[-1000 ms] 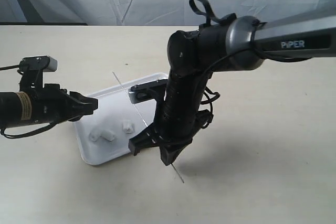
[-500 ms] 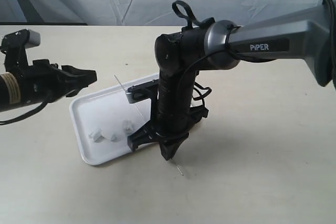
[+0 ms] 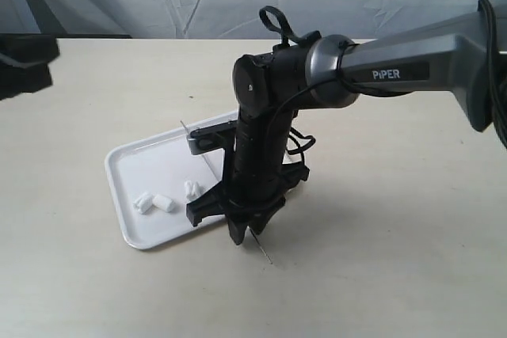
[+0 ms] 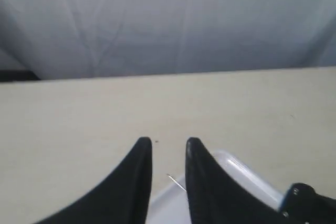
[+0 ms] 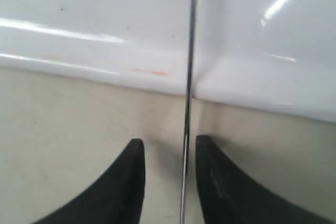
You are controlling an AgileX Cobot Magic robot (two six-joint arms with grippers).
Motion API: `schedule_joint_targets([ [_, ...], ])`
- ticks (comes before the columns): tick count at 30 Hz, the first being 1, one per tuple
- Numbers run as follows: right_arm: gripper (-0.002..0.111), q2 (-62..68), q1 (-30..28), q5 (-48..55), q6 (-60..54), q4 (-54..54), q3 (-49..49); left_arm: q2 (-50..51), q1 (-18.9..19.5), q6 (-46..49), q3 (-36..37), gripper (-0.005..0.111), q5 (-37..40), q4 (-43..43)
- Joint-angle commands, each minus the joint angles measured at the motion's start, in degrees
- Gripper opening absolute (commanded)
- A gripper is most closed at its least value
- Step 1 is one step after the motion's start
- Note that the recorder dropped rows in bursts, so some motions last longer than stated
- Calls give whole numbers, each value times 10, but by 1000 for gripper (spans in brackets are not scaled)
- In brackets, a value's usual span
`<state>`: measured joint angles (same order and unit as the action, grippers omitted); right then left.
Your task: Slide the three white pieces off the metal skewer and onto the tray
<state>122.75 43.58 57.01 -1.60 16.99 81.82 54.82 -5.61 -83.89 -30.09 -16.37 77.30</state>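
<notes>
The left tool (image 4: pixel 167 148) has been drawn well away from the tray (image 3: pixel 131 164), fingers narrowly parted and empty. The three white pieces (image 3: pixel 164 203) are seen loose in the tray, so the stripping looks done. The bare metal skewer (image 3: pixel 196 146) has been lowered across the tray's rim between the fingers of the right tool (image 5: pixel 169 140); it is not clamped. "PiPER" (image 3: pixel 394 74) is read on its arm.

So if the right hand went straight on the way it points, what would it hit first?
Probably the bare table, just short of the tray rim; the right hand points down at it.
</notes>
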Motion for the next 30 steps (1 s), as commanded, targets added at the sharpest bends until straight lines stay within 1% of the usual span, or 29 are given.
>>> schedule_joint_targets([
  [1,33,-35,-2,2,-1,-21,3,-151,-2,-60,32,21,94,52],
  [4,33,-71,-2,-1,-1,-55,8,-261,-2,-60,68,21,121,52],
  [8,33,-135,-2,40,0,-106,21,-400,-2,-58,133,21,121,54],
  [11,33,-200,-2,61,0,-135,21,-485,-2,-62,184,21,118,55],
  [14,32,-273,-2,62,0,-136,17,-540,-2,-78,227,21,102,51],
  [18,32,-398,-1,17,0,-139,-9,-548,-2,-90,260,21,73,50],
  [22,32,-567,-1,-80,-5,-124,-92,-548,-2,-87,283,21,50,76],
  [26,32,-720,-1,-167,-7,-107,-207,-548,-2,-87,293,21,75,78],
  [27,32,-804,-1,-213,-33,-63,-285,-548,-2,-87,297,21,82,78],
  [30,32,-925,-1,-287,-120,68,-397,-548,-2,-87,301,21,76,78],
])
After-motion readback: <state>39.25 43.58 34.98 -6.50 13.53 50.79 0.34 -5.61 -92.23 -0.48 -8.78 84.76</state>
